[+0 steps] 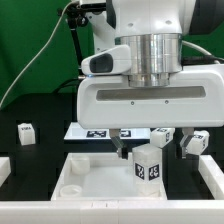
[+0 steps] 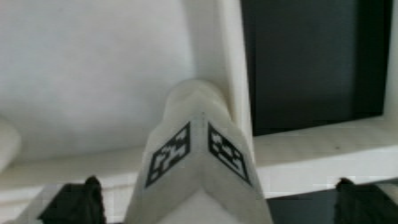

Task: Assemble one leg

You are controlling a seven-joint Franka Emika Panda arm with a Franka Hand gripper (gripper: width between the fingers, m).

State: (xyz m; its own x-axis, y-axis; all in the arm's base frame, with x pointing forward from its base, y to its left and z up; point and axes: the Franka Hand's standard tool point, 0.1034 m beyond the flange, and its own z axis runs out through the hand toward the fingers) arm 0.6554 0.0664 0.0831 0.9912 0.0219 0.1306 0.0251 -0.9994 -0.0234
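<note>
- Leg (image 1: 148, 165) stands upright on the tray (image 1: 80, 172); its square tags bear no readable writing
- Gripper (image 1: 152, 146) jaws released; fingertips in plain view on either side of the leg

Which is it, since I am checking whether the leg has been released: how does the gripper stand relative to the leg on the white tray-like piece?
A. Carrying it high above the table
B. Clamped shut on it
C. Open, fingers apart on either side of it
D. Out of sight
C: in the wrist view the gripper is open, the leg standing free between its spread fingertips.
</note>
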